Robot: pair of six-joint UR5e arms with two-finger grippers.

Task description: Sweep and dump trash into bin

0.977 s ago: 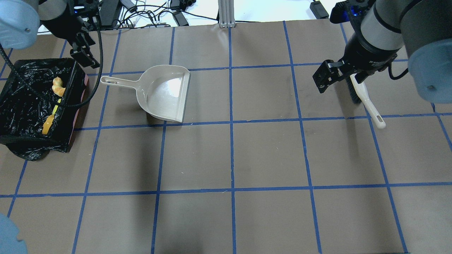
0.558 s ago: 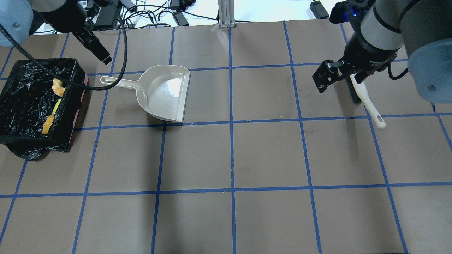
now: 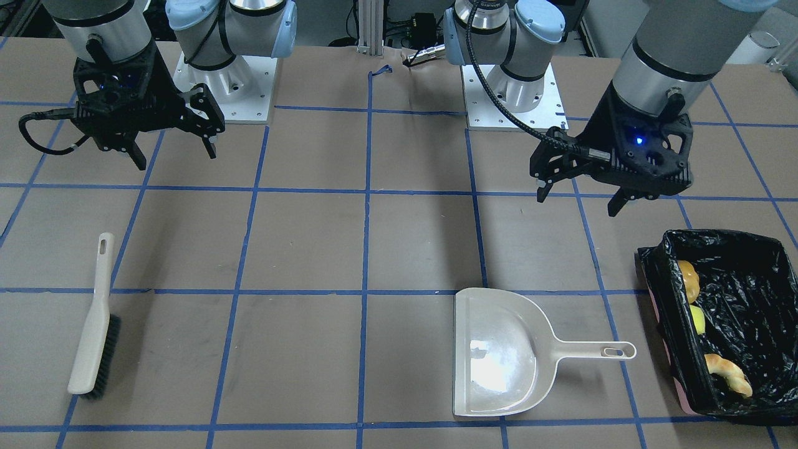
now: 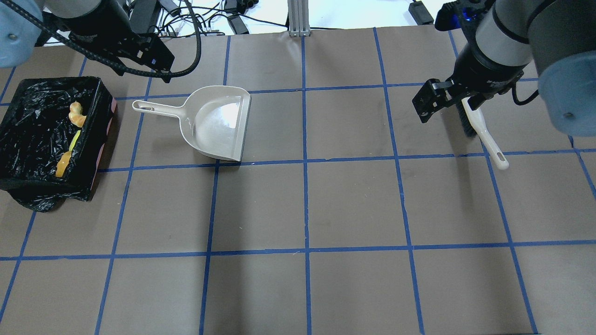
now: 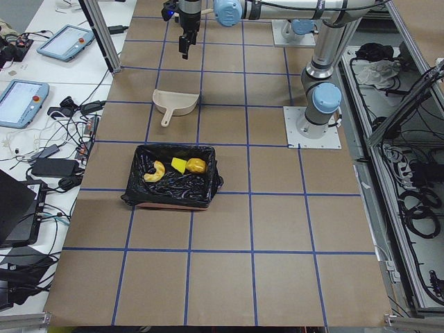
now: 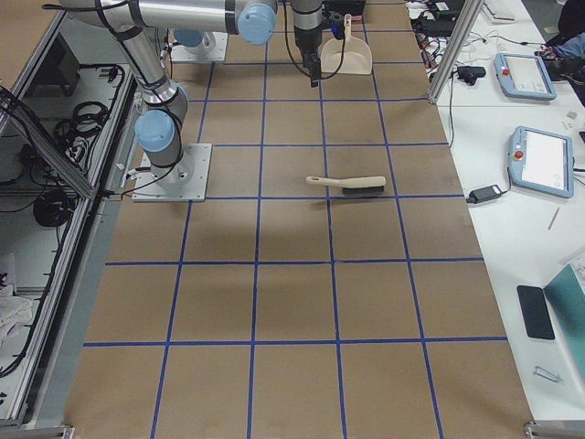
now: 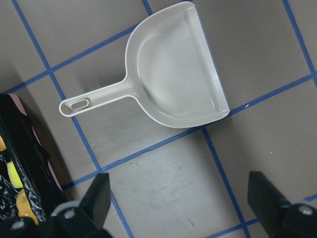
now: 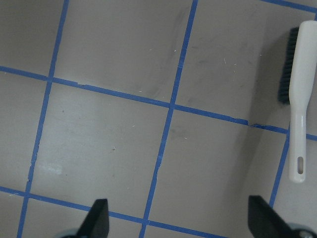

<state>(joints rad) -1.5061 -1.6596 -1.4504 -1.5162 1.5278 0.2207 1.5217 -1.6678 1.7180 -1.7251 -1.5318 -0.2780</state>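
Note:
The bin (image 3: 754, 293) stands at the table's left end and also shows in the overhead view (image 4: 32, 139). The trash lies inside it: toy bread pieces (image 3: 726, 372) and a yellow sponge (image 3: 698, 319), seen from overhead as bread (image 4: 76, 114) and sponge (image 4: 74, 139). My left gripper (image 3: 578, 201) is open and empty, above the table beyond the dustpan's handle. In the left wrist view it (image 7: 181, 208) looks down on the beige dustpan (image 7: 173, 69). My right gripper (image 3: 176, 157) is open and empty, raised beside the brush (image 3: 93, 330).
The dustpan (image 4: 219, 123) lies flat and empty just right of the bin, handle toward it. The white brush (image 4: 484, 135) lies on the table at the right and shows in the right wrist view (image 8: 297, 99). Cables and equipment lie beyond the far edge.
My left gripper has moved right, away from the bin's far corner, and turned; it is now above the table beyond the dustpan's handle. The right arm has not moved.

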